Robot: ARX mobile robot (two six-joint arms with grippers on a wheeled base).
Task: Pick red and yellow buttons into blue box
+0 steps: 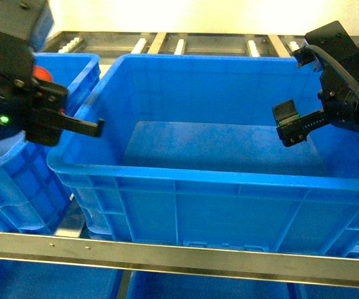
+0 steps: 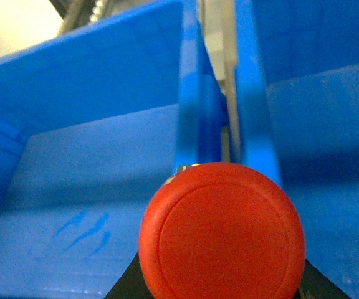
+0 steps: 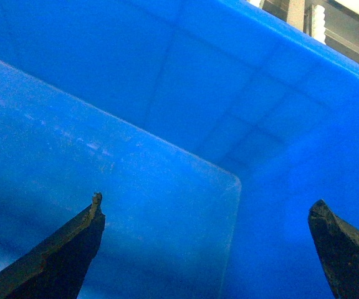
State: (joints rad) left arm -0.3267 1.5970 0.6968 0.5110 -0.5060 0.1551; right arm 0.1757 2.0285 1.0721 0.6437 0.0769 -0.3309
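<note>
One red-capped mushroom push-button (image 2: 222, 232) sits clamped in left gripper (image 1: 73, 121), poised at near-left rim of large deep blue plastic crate (image 1: 186, 180). We advise carrying it inward past rim before release. Right gripper (image 3: 210, 243) spread wide, empty, over crate floor. Yellow button unseen.

A metal rail (image 1: 179, 256) of pale, scuffed steel runs across the front, with small rivets along it. More blue plastic bins (image 1: 55, 280) sit on the level beneath it. Behind, a roller rack (image 1: 186, 43) with white rollers stretches sideways under a bright, cream-coloured wall (image 1: 186, 14). Light is strong and even.
</note>
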